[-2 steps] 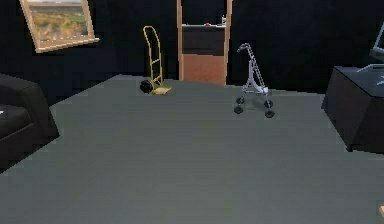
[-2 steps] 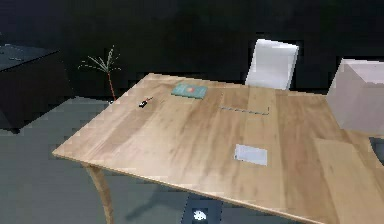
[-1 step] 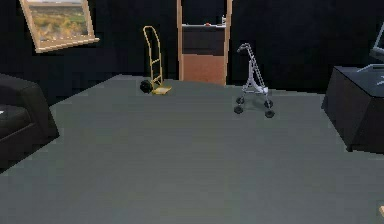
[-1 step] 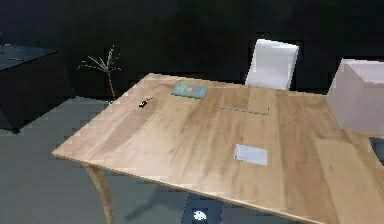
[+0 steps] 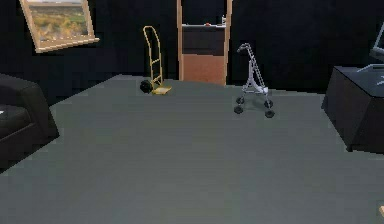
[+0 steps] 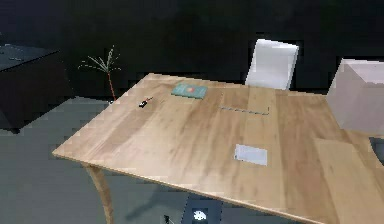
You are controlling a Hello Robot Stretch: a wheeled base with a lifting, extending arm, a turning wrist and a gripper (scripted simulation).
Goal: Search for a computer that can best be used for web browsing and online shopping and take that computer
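Light-wood rectangular table [image 6: 180, 135] lies nearest, in the arm side view. Claw state: cannot tell.

On the table top rest a flat pale-grey rectangular slab [image 6: 252, 154], a flat teal rectangular item [image 6: 188, 91] and a small dark object [image 6: 147, 100]. None can be confirmed as a computer.

In the forward view, a black cabinet [image 5: 355, 110] at the right edge carries a grey flat base with a pale upright panel [image 5: 370, 68], cut by the picture's edge. It may be a laptop computer; this cannot be settled.

A pale beige box [image 6: 360, 95] stands at the table's right end, contents hidden. A tall brown wooden doorway in the far wall opens onto another room, with items too small to identify.
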